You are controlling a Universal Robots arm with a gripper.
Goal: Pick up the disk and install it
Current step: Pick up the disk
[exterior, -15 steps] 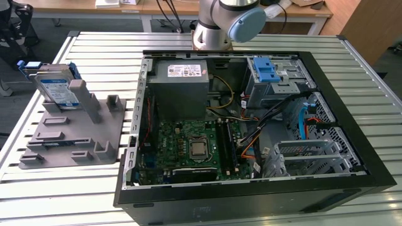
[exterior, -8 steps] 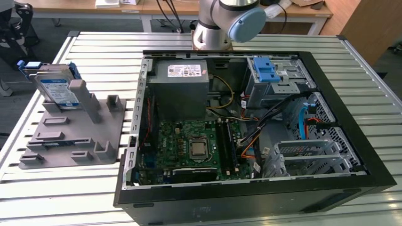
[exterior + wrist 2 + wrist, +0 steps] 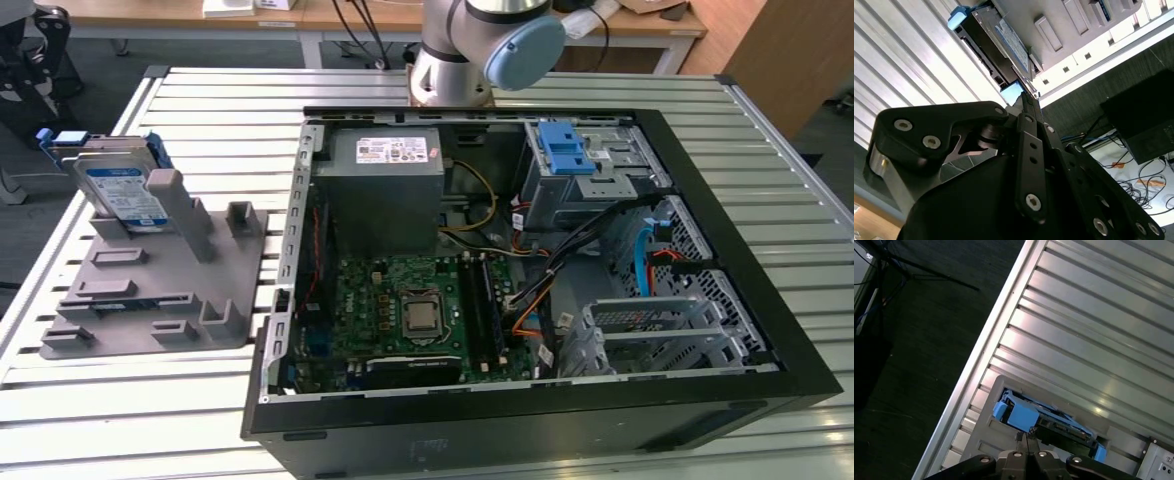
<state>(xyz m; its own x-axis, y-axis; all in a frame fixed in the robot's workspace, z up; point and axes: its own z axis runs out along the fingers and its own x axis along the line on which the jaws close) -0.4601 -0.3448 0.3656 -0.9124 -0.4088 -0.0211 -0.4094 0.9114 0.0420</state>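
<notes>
The disk (image 3: 123, 185) stands on edge in a slot of the grey holder (image 3: 147, 290), at the exterior view's left, label side showing and blue rails framing it. Set upright like this, its upper edge and blue end stick out above the holder – probably so it can be taken from above. The holder sits on the slatted metal desk (image 3: 200, 110), just beside the open computer case (image 3: 747, 330). In the case, the metal drive cage (image 3: 607, 175) with its blue latch (image 3: 566, 150) lies well apart from the disk.

In both wrist views the claw (image 3: 1025, 439) (image 3: 1026, 97) points towards the disk's (image 3: 1050, 422) (image 3: 1009, 37) blue end – fingers pressed together, gripping nothing. The claw looks lined up with that end, not touching it, so the pick-up has not yet been made.
</notes>
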